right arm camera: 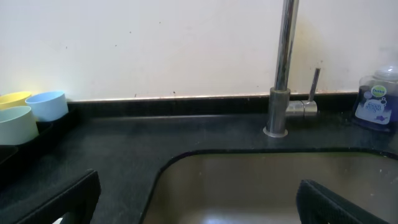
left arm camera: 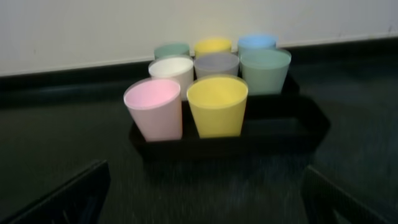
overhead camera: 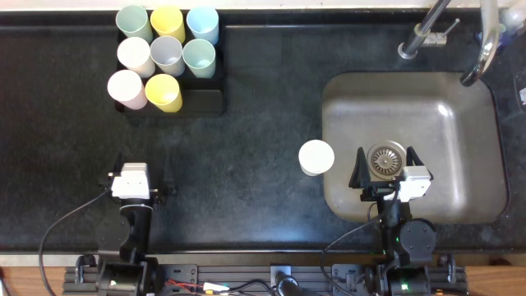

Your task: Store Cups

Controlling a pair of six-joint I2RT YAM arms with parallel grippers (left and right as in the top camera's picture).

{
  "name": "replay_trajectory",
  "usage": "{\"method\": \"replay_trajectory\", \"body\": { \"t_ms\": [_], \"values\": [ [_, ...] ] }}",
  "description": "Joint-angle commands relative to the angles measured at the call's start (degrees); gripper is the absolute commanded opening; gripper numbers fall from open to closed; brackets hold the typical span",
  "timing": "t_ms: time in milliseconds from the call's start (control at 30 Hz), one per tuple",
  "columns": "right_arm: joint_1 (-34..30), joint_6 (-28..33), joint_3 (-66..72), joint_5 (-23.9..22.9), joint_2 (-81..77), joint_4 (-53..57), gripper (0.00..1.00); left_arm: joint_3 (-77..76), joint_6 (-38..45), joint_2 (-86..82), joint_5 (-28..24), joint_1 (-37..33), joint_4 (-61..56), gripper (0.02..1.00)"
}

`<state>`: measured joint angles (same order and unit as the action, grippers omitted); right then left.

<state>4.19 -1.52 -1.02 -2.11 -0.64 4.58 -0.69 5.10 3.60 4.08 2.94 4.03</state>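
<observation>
A black speckled stone worktop (overhead camera: 263, 115) holds a sunken stainless steel sink (overhead camera: 448, 111) with a tall chrome tap (right arm camera: 285, 68), backed by a plain white wall (right arm camera: 155, 43).

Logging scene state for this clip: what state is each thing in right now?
tray: one corner slot free
eight cups: upright in the tray
white cup: alone on the counter beside the sink, not stored
left tool: open, holding nothing
right tool: open, above the sink, holding nothing
</observation>
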Motion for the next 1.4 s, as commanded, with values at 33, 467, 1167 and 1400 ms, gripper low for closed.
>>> {"method": "replay_trajectory", "body": {
  "t_ms": [33, 467, 1167, 1400],
  "values": [
    [0.3, -0.5, 0.7, 0.2, 0.4, -0.3, 0.996, 0.2, 2.8, -2.2, 0.1, -0.3, 0.6, 0.998],
    [0.3, -0.5, 0.7, 0.2, 0.4, -0.3, 0.998, 0.2, 2.8, -3.5, 0.2, -0.2, 0.4, 0.996],
    [0.3, -0.5, 0.7, 0.2, 0.4, -0.3, 0.998, 0.2, 2.8, -3.5, 0.2, -0.4, 0.4, 0.998],
    [0.3, -0.5, 0.7, 0.2, 0.4, -0.3, 0.996, 0.2, 2.8, -3.5, 0.2, -0.4, 0.4, 0.998]
  ]
}}
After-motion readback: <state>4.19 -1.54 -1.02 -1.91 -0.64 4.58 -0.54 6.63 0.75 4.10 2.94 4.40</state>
